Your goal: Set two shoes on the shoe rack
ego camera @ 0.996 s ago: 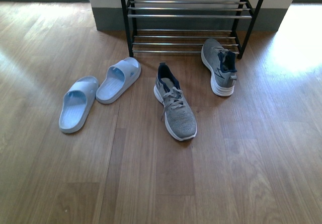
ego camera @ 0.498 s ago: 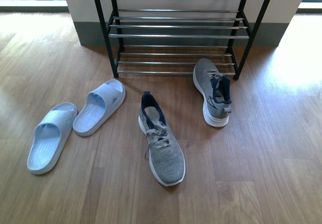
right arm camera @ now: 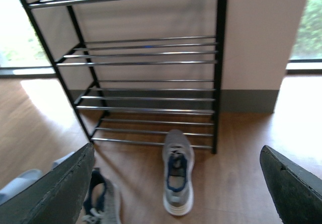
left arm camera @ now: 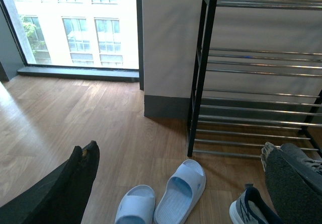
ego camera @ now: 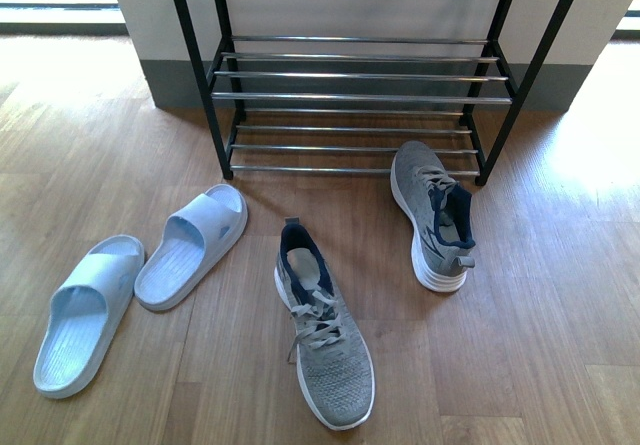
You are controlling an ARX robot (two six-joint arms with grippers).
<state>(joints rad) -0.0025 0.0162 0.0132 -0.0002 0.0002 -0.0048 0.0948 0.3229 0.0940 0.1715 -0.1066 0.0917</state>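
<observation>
Both arms are up and empty-handed: the left gripper (left arm camera: 180,151) has its fingers spread wide, and the right gripper (right arm camera: 176,152) is just as splayed. Every shoe sits on the wooden floor (ego camera: 540,345). One grey knit white-soled sneaker (ego camera: 432,215) noses up to the black-framed, silver-rodded shoe rack (ego camera: 200,65), its twin grey sneaker (ego camera: 325,340) lies nearer, and the light-blue rubber slides (ego camera: 192,245) lie off left. The sneakers look light with squashy uppers, so the firmer navy heel collar seems the best pinch.
</observation>
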